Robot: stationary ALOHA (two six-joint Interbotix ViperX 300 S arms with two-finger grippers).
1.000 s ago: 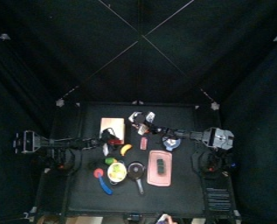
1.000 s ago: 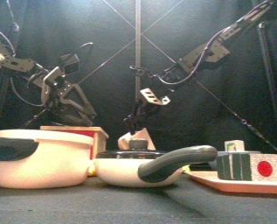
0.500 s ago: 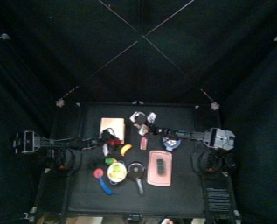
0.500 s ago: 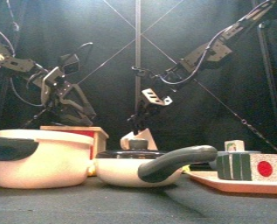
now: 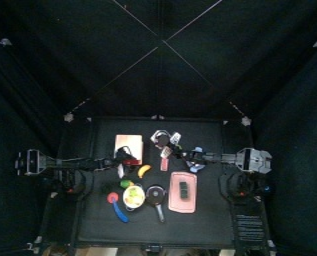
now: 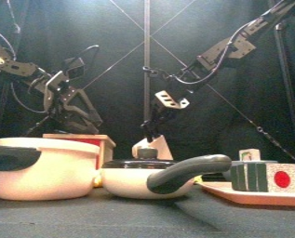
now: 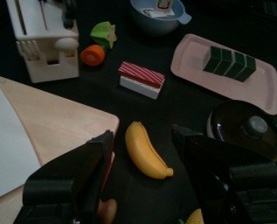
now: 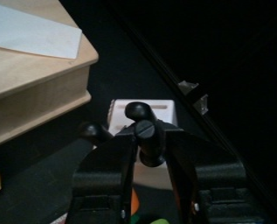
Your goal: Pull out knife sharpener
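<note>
Knife sharpener (image 8: 147,112) mostly hidden behind the right gripper (image 8: 145,138).

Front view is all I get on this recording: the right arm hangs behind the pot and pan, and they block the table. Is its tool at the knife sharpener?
Observer: Yes. In the right wrist view the right tool is directly at the knife sharpener, which sits by a corner of the tan box. I cannot confirm a grip.
Operator: And the left arm?
Observer: The left tool is wide open and empty, hovering above a banana.
Operator: Is anything crowding the sharpener?
Observer: In the left wrist view a small orange-red item lies close beside it.
</note>
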